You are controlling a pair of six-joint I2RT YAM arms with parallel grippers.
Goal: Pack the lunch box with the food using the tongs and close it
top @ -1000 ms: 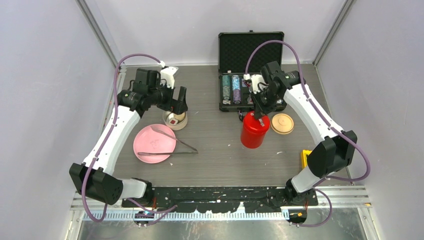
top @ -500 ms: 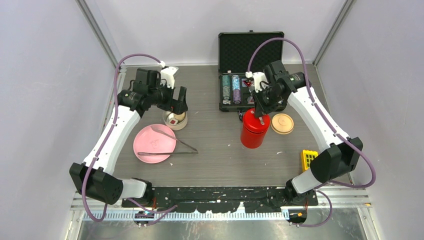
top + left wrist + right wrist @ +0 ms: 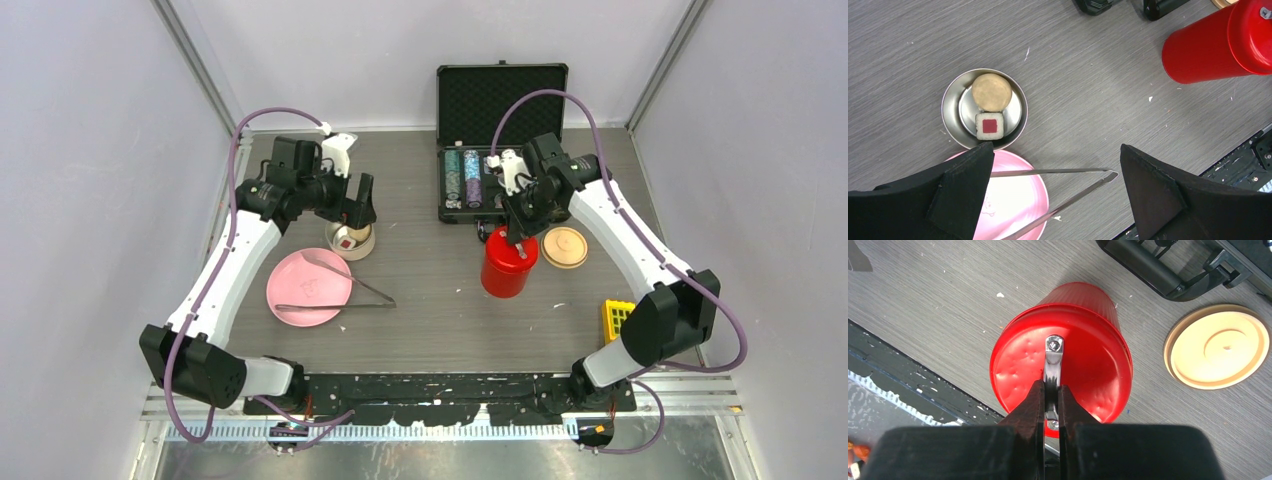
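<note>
Packing looks complete: the steel bowl (image 3: 950,107) holds a white cube (image 3: 989,125) and a tan round (image 3: 991,91), and the tongs (image 3: 1048,171) lie partly on the pink plate (image 3: 1013,200). The right tool (image 3: 1051,387) clenches the handle (image 3: 1053,362) of the lidded red canister (image 3: 1088,355). The left tool (image 3: 1056,146) hangs released over the bowl. The beige disc lid (image 3: 1218,346) lies unfitted on the bench (image 3: 948,290).

The left gripper (image 3: 1055,150) stands wide open, its black fingers (image 3: 960,190) at the bottom edge of the view. On the grey table (image 3: 1088,100) a steel bowl (image 3: 950,107) holds a round tan food piece (image 3: 991,92) and a white cube (image 3: 989,126) with red centre, touching. Just below the bowl is a pink plate (image 3: 1018,200); the tongs (image 3: 1058,171) lie partly on it, with the joined end on the table. A red canister (image 3: 1205,50) fills the top right corner.
</note>
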